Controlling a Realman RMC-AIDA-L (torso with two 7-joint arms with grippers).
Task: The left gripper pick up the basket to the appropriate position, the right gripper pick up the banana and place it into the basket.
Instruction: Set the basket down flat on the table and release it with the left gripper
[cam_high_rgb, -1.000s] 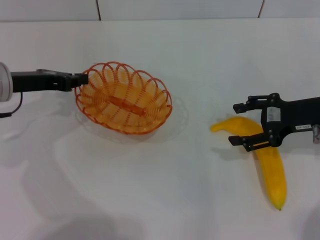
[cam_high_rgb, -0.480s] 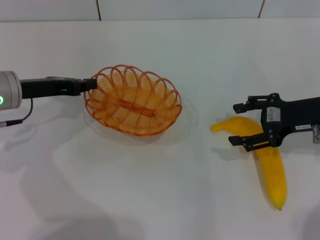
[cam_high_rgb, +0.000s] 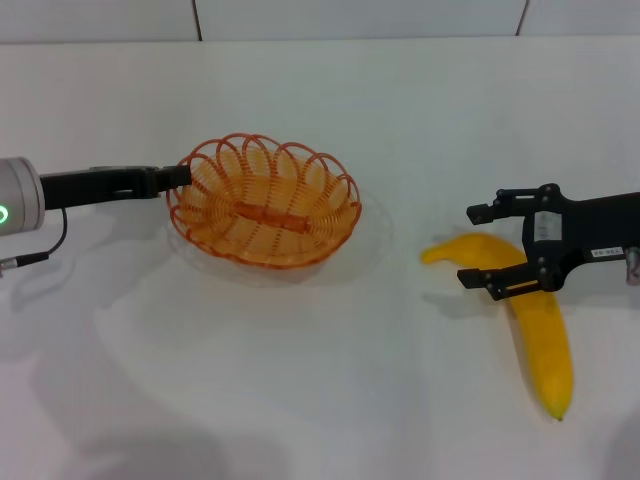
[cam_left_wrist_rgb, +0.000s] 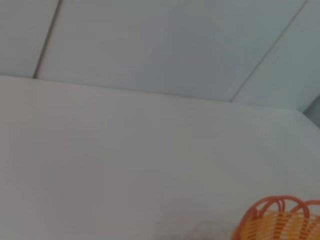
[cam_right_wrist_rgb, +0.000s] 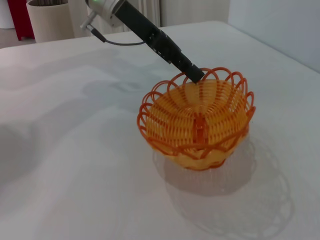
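Observation:
The orange wire basket (cam_high_rgb: 262, 215) sits left of the table's middle, and its shadow suggests it hangs slightly above the surface. My left gripper (cam_high_rgb: 180, 177) is shut on the basket's left rim. The right wrist view shows the same grip, with the left gripper (cam_right_wrist_rgb: 195, 75) on the basket (cam_right_wrist_rgb: 197, 122). A corner of the basket (cam_left_wrist_rgb: 280, 222) shows in the left wrist view. The yellow banana (cam_high_rgb: 545, 345) lies on the table at the right. My right gripper (cam_high_rgb: 468, 247) is open over the banana's upper end, one finger on each side, holding nothing.
The white table (cam_high_rgb: 300, 380) stretches around both objects, with a tiled wall behind it. Far off in the right wrist view stand a beige bin (cam_right_wrist_rgb: 50, 17) and a red object (cam_right_wrist_rgb: 17, 15).
My left gripper has carried the basket to the right and levelled it. The right gripper and the banana have not moved.

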